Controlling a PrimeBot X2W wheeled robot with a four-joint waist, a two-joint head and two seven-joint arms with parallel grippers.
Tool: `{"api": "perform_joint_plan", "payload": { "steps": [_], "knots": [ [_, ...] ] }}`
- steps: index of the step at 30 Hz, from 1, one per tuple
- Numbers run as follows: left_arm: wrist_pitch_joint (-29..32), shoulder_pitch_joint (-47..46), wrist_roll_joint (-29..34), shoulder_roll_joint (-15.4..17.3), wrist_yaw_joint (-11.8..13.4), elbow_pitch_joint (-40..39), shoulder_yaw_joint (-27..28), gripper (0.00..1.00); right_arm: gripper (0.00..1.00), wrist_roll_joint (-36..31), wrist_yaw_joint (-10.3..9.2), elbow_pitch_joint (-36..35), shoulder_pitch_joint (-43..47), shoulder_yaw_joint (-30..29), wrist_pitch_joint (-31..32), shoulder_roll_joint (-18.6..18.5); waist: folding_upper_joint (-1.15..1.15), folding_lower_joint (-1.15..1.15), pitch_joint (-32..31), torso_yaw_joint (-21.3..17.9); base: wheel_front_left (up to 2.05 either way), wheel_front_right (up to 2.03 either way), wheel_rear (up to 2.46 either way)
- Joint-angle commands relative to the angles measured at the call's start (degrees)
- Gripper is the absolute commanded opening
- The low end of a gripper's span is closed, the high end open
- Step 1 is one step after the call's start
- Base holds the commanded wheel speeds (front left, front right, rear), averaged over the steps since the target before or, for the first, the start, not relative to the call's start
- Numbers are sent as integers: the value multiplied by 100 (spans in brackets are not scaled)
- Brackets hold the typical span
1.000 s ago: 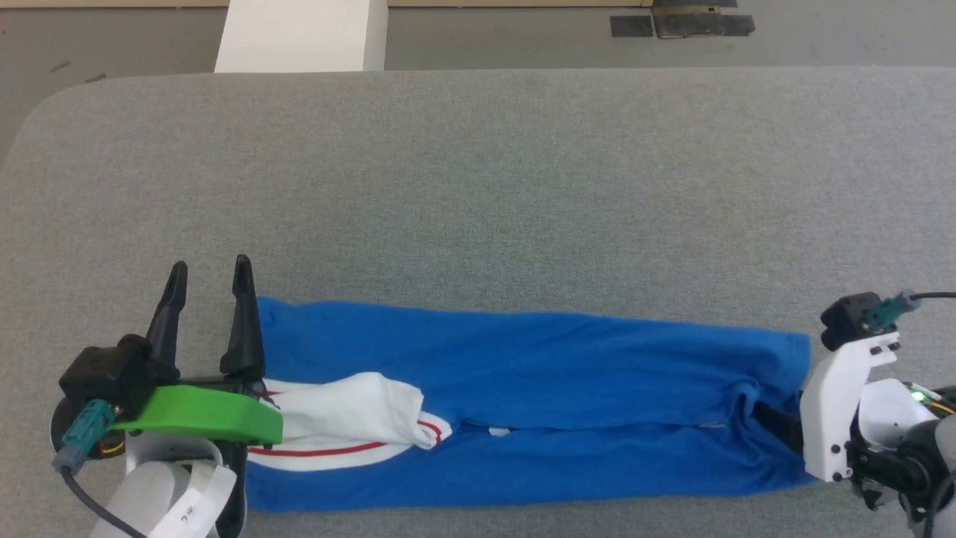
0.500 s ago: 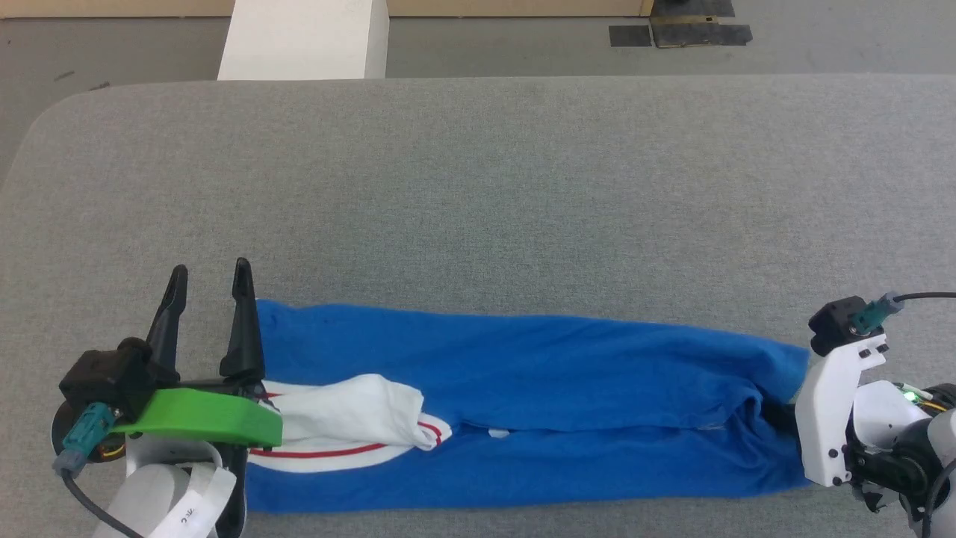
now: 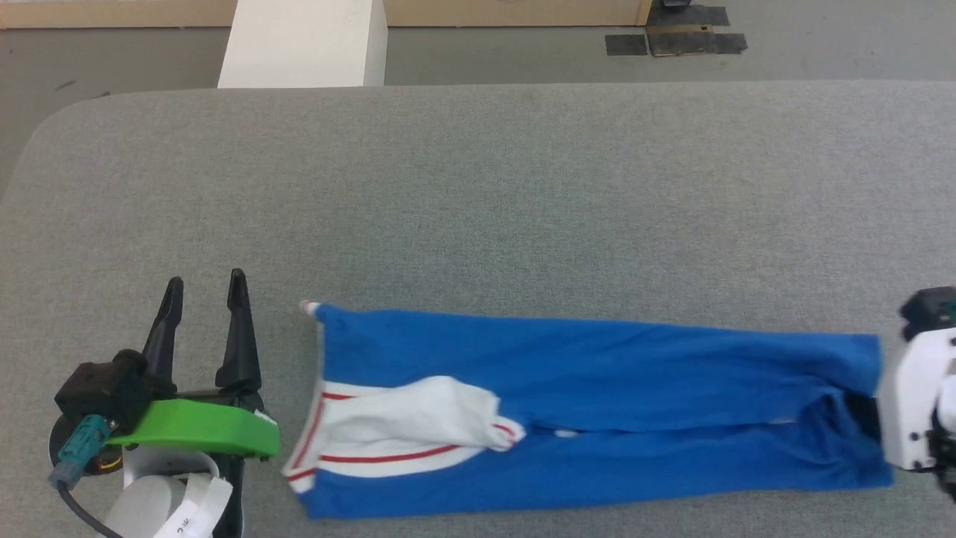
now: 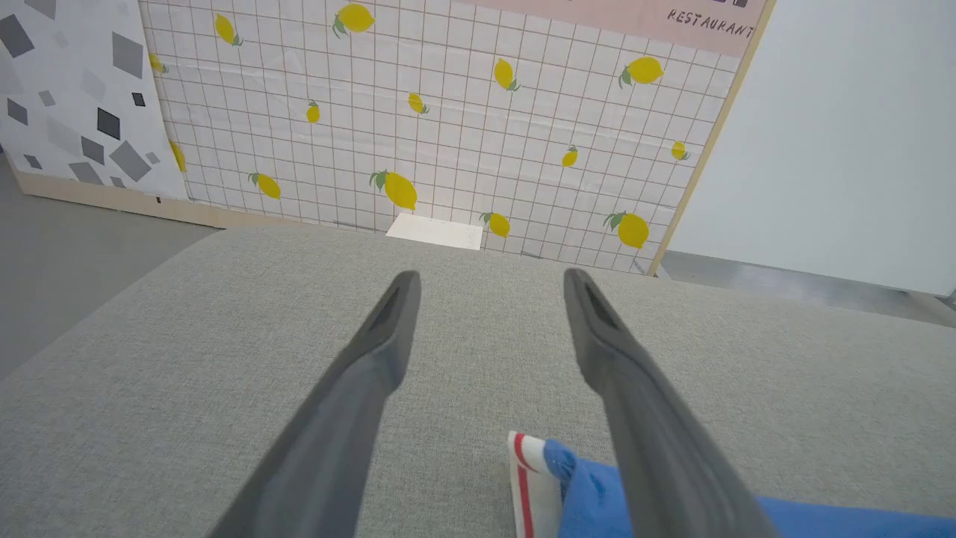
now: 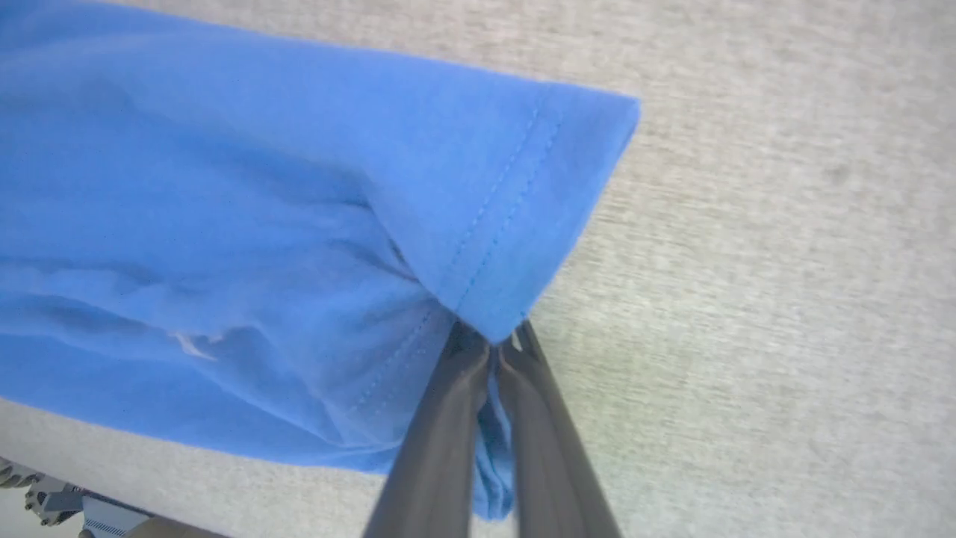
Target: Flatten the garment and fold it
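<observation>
One garment: a royal-blue jersey shirt of soft fabric. It lies as a long band, left to right, along the near side of the grey fabric-covered worktop. One white sleeve with red-striped trim is bunched on its left end.

My right hand: two dark fingers pressed together, pinching the stitched blue hem at the shirt's right end, with a fold of cloth caught between them.

My left hand: two dark fingers spread wide with nothing between them. It sits well above the worktop, near the shirt's left end but apart from it, with grey cloth between. In the left wrist view one striped corner of the shirt lies just beside the right-side finger. One green cover sits on that wrist.

Around: one white block stands beyond the worktop's far edge, and dark patches mark the grey floor. One lemon-print tiled panel stands behind, with one grey-speckled panel beside it.
</observation>
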Motion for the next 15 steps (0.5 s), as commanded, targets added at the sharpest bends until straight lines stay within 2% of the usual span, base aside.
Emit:
{"api": "perform_joint_plan", "payload": {
  "steps": [1,8,15],
  "knots": [
    [-43,65,49,-12,-29,-20,27,100,0,-106,-12,84,48,-173,41,-120,0,0,6,-7,0,0,0],
    [-43,50,55,-41,-37,-58,52,100,0,-476,-12,416,34,-923,234,-312,0,0,82,7,0,0,0],
    [-43,51,48,-56,-49,-42,75,100,0,-745,-12,429,-2,-1229,414,-199,0,0,96,4,0,0,0]
  ]
}}
